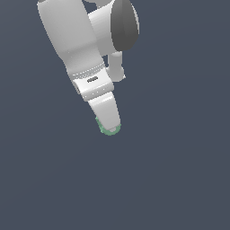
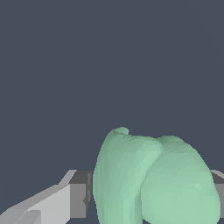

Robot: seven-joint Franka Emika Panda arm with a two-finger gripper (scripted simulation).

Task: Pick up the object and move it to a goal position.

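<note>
The mint-green lobed object (image 2: 153,179) fills the space between my two fingers in the wrist view, one grey finger pad (image 2: 81,194) against its side and the other just showing at the far edge. In the exterior view only a thin green rim of the object (image 1: 108,130) peeks out below my white gripper (image 1: 109,126), which hides the rest. The gripper is shut on the object. Whether it rests on the dark surface or hangs above it cannot be told.
The white arm (image 1: 76,36) reaches down from the upper part of the exterior view. A plain dark blue-grey surface (image 1: 179,179) lies all around.
</note>
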